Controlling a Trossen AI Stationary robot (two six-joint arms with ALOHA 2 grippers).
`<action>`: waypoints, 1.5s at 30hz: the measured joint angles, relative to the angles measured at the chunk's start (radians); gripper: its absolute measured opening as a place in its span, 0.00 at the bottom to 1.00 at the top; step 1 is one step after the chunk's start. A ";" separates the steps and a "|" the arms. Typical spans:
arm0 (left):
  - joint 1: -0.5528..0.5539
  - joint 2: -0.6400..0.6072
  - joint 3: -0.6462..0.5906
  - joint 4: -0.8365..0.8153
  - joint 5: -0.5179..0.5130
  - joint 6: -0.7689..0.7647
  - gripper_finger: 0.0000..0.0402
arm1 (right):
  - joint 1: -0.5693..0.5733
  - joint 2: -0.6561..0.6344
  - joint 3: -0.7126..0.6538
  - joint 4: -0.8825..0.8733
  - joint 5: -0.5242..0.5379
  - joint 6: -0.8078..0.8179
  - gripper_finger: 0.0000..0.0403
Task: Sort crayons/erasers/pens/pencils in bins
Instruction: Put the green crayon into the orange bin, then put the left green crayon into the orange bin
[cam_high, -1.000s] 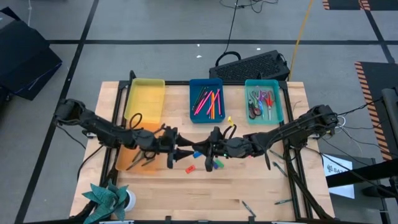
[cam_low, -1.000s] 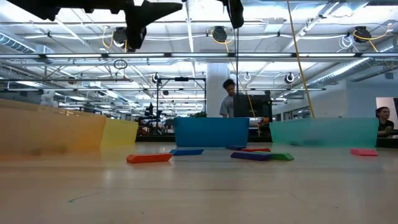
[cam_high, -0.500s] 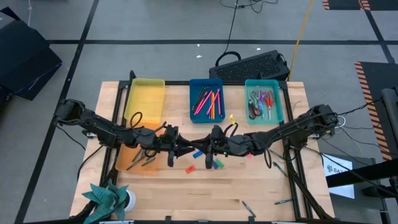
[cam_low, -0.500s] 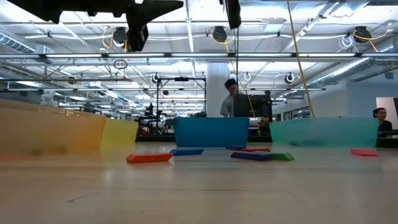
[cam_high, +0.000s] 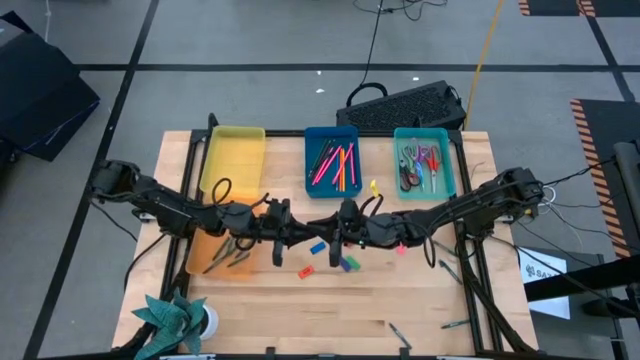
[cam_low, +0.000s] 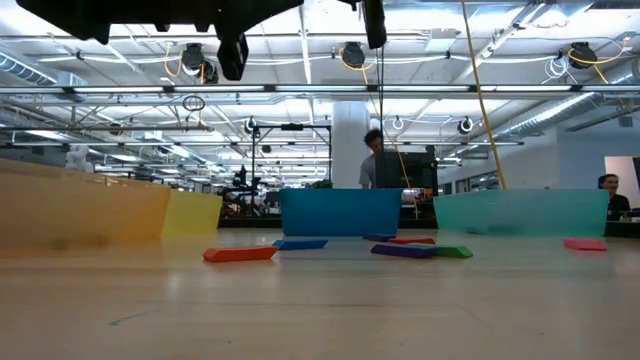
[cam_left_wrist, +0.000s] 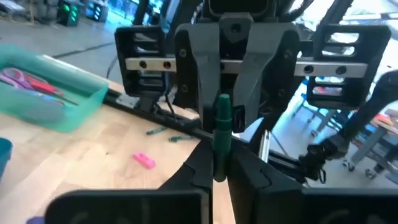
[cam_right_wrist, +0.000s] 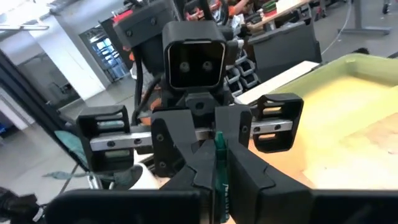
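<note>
Above the middle of the counter (cam_high: 300, 310) the two arms meet nose to nose, and between them there is a green pen (cam_left_wrist: 221, 127), a thin dark-green stick with a cap. In both wrist views the pen stands in the narrow gap of that arm's own fingers, with the other arm's gripper just behind it. So the left gripper (cam_high: 283, 228) has its jaws closed on the pen, and the right gripper (cam_high: 338, 228) seems to have its jaws closed on the same pen too. I judge that this is a handover of the pen from one arm to the other, but from these views I cannot tell which arm is giving. On the counter below them lie the erasers (cam_high: 322, 258), small blocks in red, blue, purple and green, and a pink one lies more to the right; all are outside the bins. The yellow bin (cam_high: 234, 135), the blue bin (cam_high: 331, 132) and the teal bin (cam_high: 424, 134) stand in a row at the far side, and the orange bin (cam_high: 205, 258) is nearer, at the left, under the left arm. To do this step well, the receiving arm should have a firm hold before the other one lets go, and the releasing jaws should open fully and pull straight back, so the pen does not tilt or fall among the erasers. After this the pen must go to the bin with things of the same kind.
</note>
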 joint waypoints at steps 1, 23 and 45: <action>0.000 0.000 0.000 -0.004 0.003 -0.001 0.05 | 0.000 0.001 0.000 0.001 -0.004 -0.001 0.05; -0.370 -0.382 0.100 -1.521 0.006 -0.484 0.06 | 0.174 -0.004 0.326 -1.054 -0.063 0.051 0.36; -0.364 -0.237 -0.060 -1.722 0.101 -0.858 0.58 | 0.482 0.346 0.440 -1.282 -0.682 0.946 0.32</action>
